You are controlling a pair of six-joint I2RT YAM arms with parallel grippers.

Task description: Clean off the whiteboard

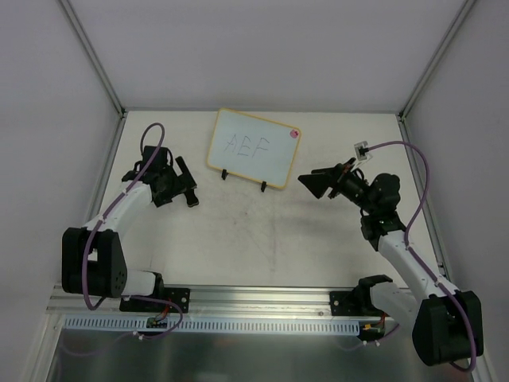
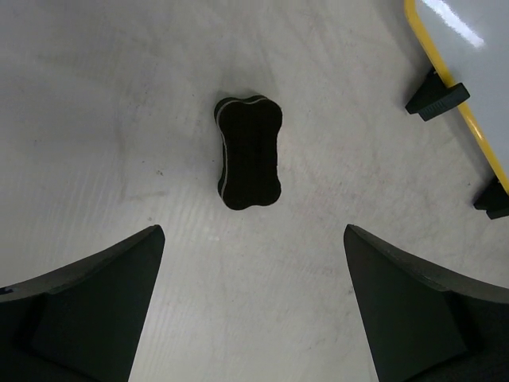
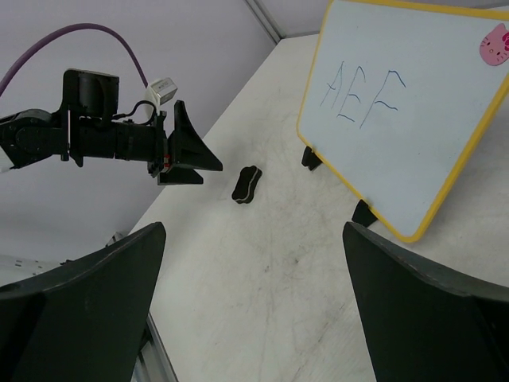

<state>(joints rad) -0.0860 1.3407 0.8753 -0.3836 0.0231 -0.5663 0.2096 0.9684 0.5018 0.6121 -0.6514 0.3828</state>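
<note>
Off-white table, whiteboard on 2 black feet, small black, probably felt, eraser nearby.

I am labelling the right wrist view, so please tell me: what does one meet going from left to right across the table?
left end effector → black eraser → whiteboard

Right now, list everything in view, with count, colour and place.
rectangular yellow-framed whiteboard: one, white, propped at the table's far middle.
blue handwritten letters: three, blue, on the whiteboard.
round pink sticker: one, pink, whiteboard's top corner.
small black feet: two, black, under the whiteboard's lower edge.
bone-shaped black eraser: one, black, flat on the table, left of the whiteboard.
flat white table: one, white, beneath everything.
left tool: one, black, open, aimed at the eraser, not touching.
right tool: one, black, open, facing the whiteboard.
</note>
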